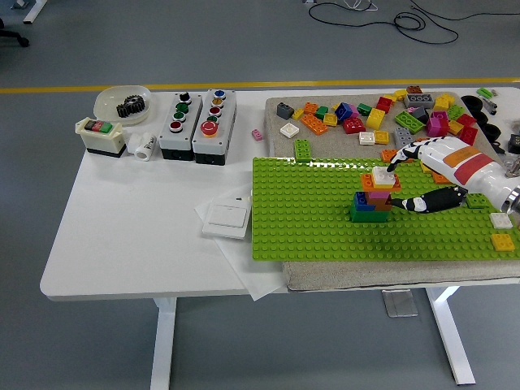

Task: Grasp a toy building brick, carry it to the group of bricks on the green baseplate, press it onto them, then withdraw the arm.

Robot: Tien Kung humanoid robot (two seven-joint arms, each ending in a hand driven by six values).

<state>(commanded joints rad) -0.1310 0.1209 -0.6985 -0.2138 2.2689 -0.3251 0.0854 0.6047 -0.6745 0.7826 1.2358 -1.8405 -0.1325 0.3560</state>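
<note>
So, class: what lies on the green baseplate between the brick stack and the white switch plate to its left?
In the head view, nothing: bare studs run from the brick stack across the green baseplate to the white switch plate.

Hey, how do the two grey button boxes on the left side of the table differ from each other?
The left button box carries a black, a green and a red button, all small. The right button box carries a blue one at the far end, smaller ones in the middle, and a much larger red button nearest the camera; it also looks slightly longer. Both are grey, upright, and stand side by side.
</note>
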